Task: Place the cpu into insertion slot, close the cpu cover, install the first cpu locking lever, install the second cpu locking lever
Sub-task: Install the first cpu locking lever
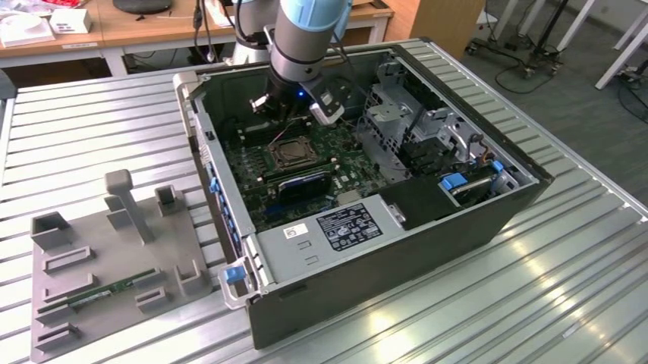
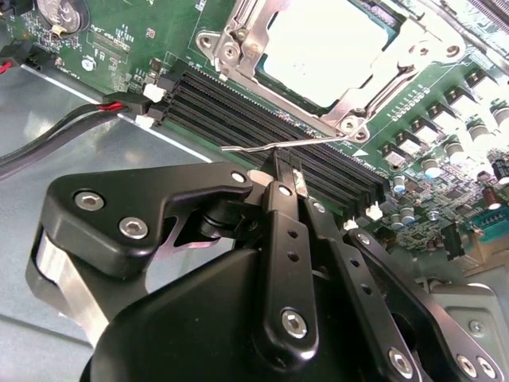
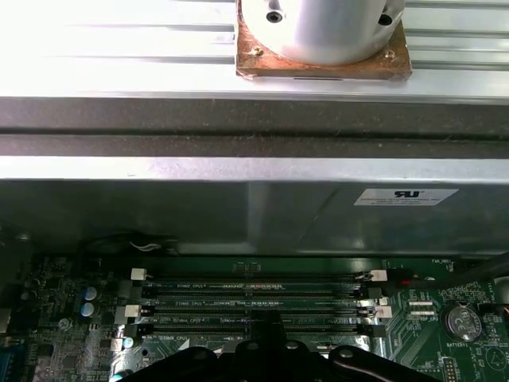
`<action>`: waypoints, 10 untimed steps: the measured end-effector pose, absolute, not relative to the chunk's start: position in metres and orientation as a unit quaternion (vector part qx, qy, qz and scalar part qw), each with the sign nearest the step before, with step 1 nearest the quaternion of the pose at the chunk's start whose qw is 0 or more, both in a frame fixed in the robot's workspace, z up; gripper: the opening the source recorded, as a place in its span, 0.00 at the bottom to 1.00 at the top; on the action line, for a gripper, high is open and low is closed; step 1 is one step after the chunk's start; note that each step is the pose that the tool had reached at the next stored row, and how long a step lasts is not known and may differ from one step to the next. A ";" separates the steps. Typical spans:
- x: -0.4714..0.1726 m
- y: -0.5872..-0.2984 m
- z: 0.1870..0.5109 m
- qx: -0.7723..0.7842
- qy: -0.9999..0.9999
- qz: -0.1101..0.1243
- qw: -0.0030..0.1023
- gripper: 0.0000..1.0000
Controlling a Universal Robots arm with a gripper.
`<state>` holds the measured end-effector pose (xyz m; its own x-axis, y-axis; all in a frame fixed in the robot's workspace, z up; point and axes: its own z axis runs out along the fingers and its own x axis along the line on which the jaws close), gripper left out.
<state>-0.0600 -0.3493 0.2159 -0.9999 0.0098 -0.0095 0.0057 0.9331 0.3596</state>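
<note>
Now at a wire lever point(image 2: 246, 147) with gripper point(image 2: 286, 171) fingers pressed together, seemingly to latch the cover point(image 2: 382, 76), already shut over the cpu point(image 2: 334, 48) seated in the slot point(image 2: 216, 41).

Room stands open above the insertion slot point(image 1: 290, 155); the case wall point(image 1: 202, 136) bounds it on the exterior view's left, the drive cage point(image 1: 397, 123) on its right, the arm point(image 1: 303, 42) at the far side.

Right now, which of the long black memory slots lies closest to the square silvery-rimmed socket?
The long black slot running along the socket's silvery rim; the others lie farther out, toward the green board's edge.
</note>
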 end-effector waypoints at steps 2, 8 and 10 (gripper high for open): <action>-0.060 -0.349 0.216 0.004 0.983 0.183 0.006 0.11; -0.060 -0.349 0.214 0.004 0.983 0.183 0.006 0.11; -0.060 -0.349 0.213 0.004 0.983 0.183 0.006 0.11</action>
<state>-0.0597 -0.3493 0.2132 -0.9999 0.0097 -0.0094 0.0057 0.9331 0.3595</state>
